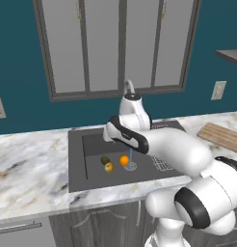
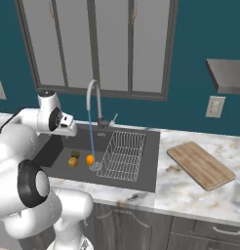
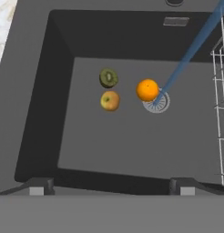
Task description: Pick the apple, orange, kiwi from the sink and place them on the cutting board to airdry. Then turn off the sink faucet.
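Observation:
The apple (image 3: 110,100), the kiwi (image 3: 108,78) and the orange (image 3: 147,89) lie close together on the floor of the dark sink (image 3: 54,91), the orange beside the round drain. My gripper (image 3: 111,189) hovers above the sink's near edge, open wide and empty, looking down at the fruit. The base views show the same apple (image 1: 109,167), kiwi (image 1: 105,159) and orange (image 1: 124,160). The sink faucet (image 2: 92,97) pours a blue stream of water onto the drain. The cutting board (image 2: 200,165) lies bare on the counter right of the sink.
A wire dish rack (image 2: 123,155) fills the sink's right end. A window sits behind the faucet, with a wall outlet (image 2: 215,106) and a shelf (image 2: 229,73) to its right. Marble counter (image 1: 29,164) stretches left of the sink.

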